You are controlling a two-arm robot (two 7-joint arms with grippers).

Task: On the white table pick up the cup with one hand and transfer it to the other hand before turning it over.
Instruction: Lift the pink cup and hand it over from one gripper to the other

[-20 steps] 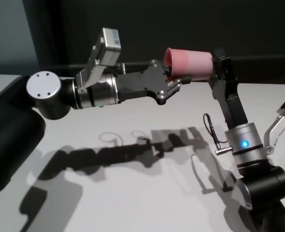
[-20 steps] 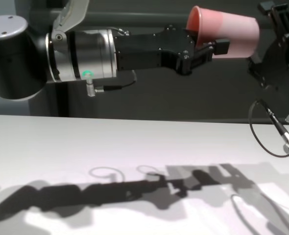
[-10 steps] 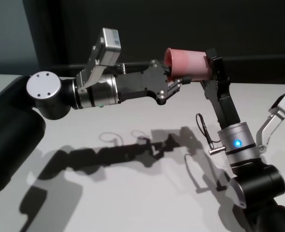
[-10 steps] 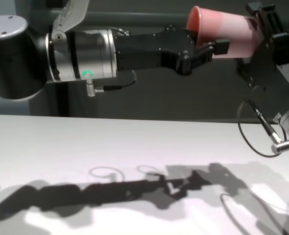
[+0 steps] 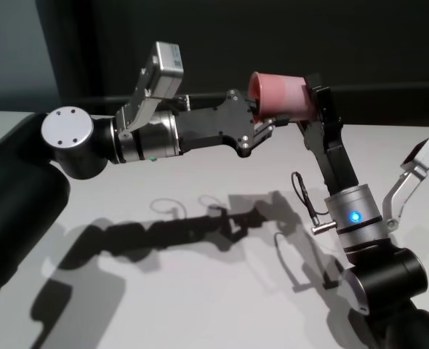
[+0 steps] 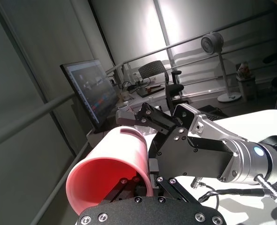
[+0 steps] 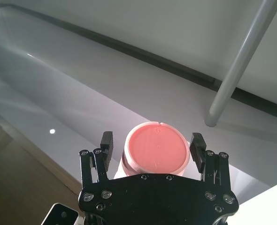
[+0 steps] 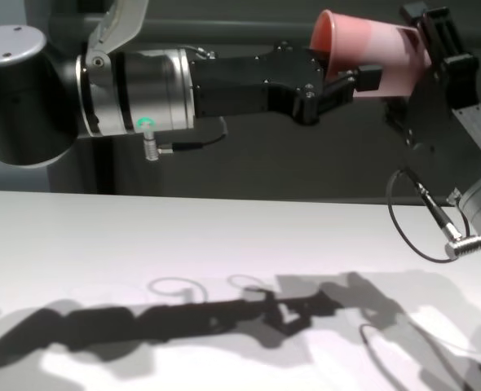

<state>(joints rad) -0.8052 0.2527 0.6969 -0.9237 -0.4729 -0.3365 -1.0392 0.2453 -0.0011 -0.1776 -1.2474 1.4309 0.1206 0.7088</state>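
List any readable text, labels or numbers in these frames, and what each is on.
None readable.
Monitor in the room behind: its screen shows content, too small and blurred to read.
Cup base: faint moulded marks, illegible.
Left claw, shut on the cup's rim, and right claw, open around its base: no markings legible; only a green light and a blue light on the wrists.
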